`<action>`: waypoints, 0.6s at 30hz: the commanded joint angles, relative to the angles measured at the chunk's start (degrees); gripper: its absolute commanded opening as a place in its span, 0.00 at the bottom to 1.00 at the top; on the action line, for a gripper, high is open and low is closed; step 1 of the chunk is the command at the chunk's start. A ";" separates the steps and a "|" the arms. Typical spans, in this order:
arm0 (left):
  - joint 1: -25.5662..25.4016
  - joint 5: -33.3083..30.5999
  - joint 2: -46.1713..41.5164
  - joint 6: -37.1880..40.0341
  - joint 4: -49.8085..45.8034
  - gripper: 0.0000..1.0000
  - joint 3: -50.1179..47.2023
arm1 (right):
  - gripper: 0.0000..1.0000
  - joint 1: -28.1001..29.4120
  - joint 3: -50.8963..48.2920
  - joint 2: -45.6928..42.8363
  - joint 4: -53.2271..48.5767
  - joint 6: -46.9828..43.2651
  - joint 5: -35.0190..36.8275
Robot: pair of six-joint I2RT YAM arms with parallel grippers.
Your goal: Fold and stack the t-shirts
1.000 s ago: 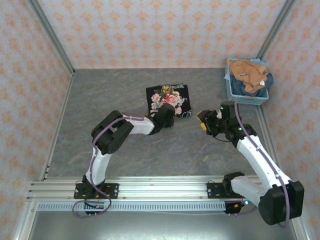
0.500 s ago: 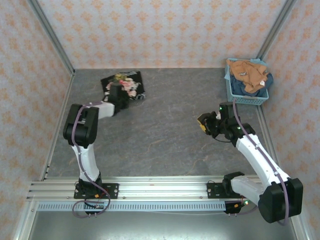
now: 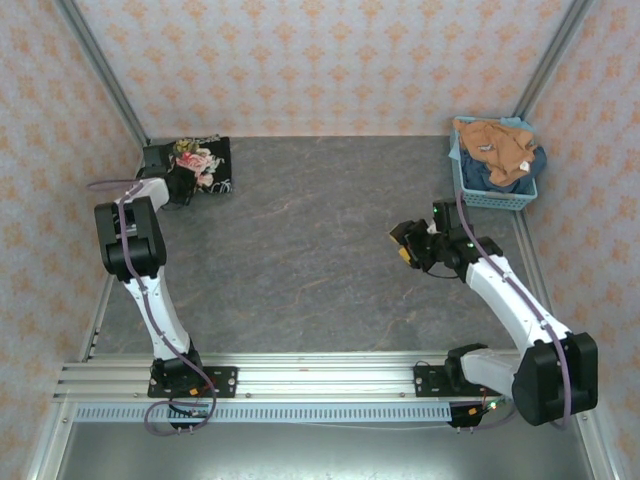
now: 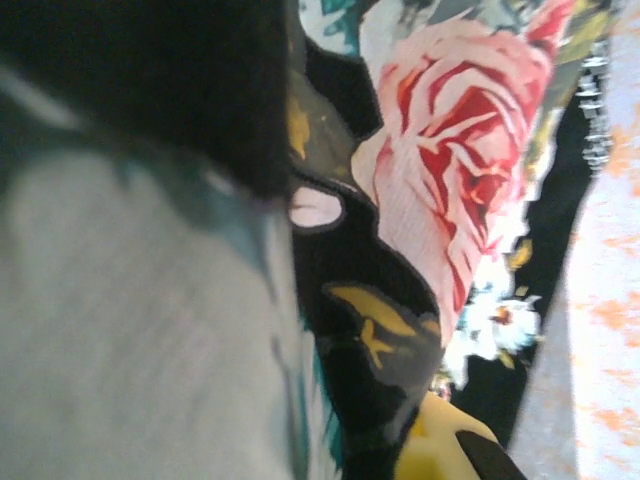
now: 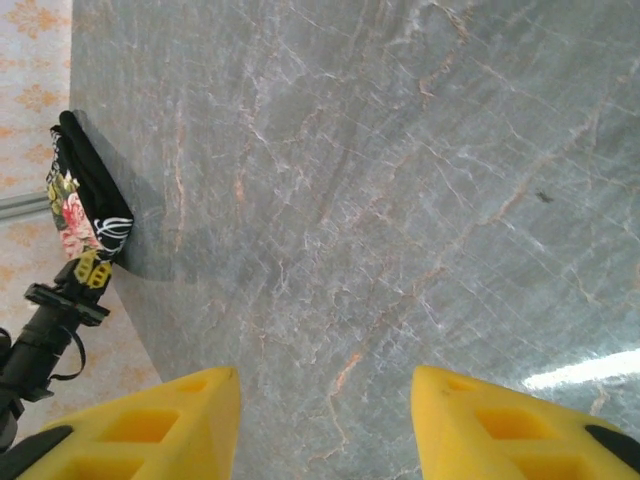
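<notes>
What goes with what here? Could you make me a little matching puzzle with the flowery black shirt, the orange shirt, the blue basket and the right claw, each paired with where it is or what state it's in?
Things:
1. black rose-print t-shirt
2. orange-tan t-shirt
3. light blue basket
4. right claw

Places or states:
A. open, over bare table
B. far left corner, at the left claw
C. far right corner
D. on top, inside the basket

Pairs: 1-B, 2-D, 3-C, 4-A
</notes>
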 commanded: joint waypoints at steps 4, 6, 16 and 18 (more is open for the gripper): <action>-0.33 -2.65 -2.97 7.06 -12.33 0.98 3.10 | 0.99 -0.32 5.96 1.78 -1.58 -3.96 3.68; -1.32 -3.58 -6.42 8.48 -16.23 1.00 2.86 | 0.99 -0.48 10.44 1.98 -8.89 -7.81 10.50; -10.71 -19.98 -42.65 16.37 -33.60 1.00 -10.50 | 0.99 -0.52 27.31 -0.61 -21.76 -24.25 46.82; -14.87 -30.09 -48.87 18.80 -36.14 1.00 -12.60 | 0.99 -0.68 22.12 -3.05 -17.06 -26.55 51.30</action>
